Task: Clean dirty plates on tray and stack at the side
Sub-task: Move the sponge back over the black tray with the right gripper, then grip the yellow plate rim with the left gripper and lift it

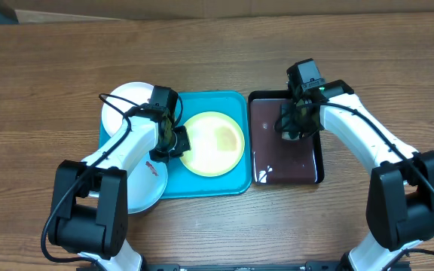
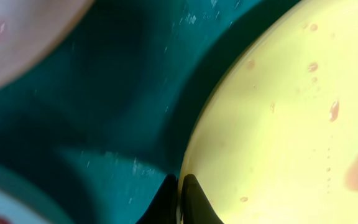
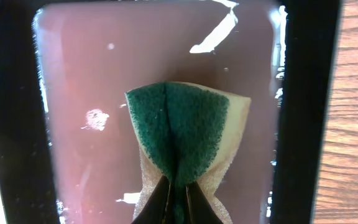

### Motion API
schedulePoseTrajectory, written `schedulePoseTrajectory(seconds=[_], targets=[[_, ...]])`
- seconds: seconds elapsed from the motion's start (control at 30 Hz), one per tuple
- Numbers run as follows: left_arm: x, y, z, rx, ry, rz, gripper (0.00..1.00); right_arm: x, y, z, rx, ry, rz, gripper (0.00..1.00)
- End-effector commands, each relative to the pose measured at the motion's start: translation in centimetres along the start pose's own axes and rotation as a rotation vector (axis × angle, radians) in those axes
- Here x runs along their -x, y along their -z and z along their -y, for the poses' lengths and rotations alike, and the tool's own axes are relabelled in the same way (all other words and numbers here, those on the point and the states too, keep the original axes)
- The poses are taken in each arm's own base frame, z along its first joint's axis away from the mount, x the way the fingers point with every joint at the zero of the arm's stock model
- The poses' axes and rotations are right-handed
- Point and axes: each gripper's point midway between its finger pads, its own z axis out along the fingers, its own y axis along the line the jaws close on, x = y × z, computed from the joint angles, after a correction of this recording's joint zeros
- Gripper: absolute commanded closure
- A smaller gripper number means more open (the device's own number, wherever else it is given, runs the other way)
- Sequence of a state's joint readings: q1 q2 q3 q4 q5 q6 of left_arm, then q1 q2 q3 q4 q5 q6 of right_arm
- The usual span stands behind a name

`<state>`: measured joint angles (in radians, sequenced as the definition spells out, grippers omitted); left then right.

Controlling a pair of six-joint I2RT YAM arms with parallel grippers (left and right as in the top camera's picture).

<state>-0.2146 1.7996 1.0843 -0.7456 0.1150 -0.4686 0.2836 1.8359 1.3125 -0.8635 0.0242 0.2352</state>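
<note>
Pinching our left gripper [image 2: 180, 194] almost closed on the rim of the yellow-green plate [image 1: 215, 143], we grip that plate at its left edge while it lies, flecked with reddish specks, in the turquoise tray [image 1: 202, 186]. A white plate [image 1: 125, 102] and a pale smeared plate [image 1: 145, 197] lie at the tray's left side. Our right gripper [image 3: 178, 190] is clamped tight on a folded green-and-yellow sponge [image 3: 179, 124] above the black tray [image 3: 8, 124], which holds brownish liquid and sits just right of the turquoise one on the wooden table [image 1: 51, 45].
</note>
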Motion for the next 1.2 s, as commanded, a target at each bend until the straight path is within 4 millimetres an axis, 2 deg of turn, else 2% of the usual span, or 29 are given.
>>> schedulePoseTrajectory(seconds=[0.0,0.13,0.27,0.5,0.63,0.8,1.17], targets=[[1.4,1.7,0.3,0.025,-0.030,0.032,0.96,1.2,0.7,1.1,0.015,-0.038,0.020,0.96],[3.4,4.6,-0.5,0.089,-0.021,0.101,0.96,1.7,1.4,1.1,0.075,-0.064,0.009,0.96],[4.8,7.1,-0.1,0.094,-0.038,0.159,0.96,1.8,1.5,1.0,0.083,-0.067,0.010,0.96],[5.8,9.9,0.6,0.095,-0.059,0.186,0.96,1.9,1.6,1.2,0.083,-0.071,0.010,0.96],[6.9,12.6,0.9,0.111,-0.058,0.228,0.96,1.3,1.6,1.3,0.076,-0.073,-0.014,0.96],[7.6,15.0,2.9,0.086,-0.091,0.280,0.96,0.6,1.6,1.4,0.070,-0.074,-0.042,0.96],[6.8,17.0,8.3,0.224,-0.261,0.464,0.96,-0.5,1.3,1.7,0.058,-0.077,-0.081,0.96]])
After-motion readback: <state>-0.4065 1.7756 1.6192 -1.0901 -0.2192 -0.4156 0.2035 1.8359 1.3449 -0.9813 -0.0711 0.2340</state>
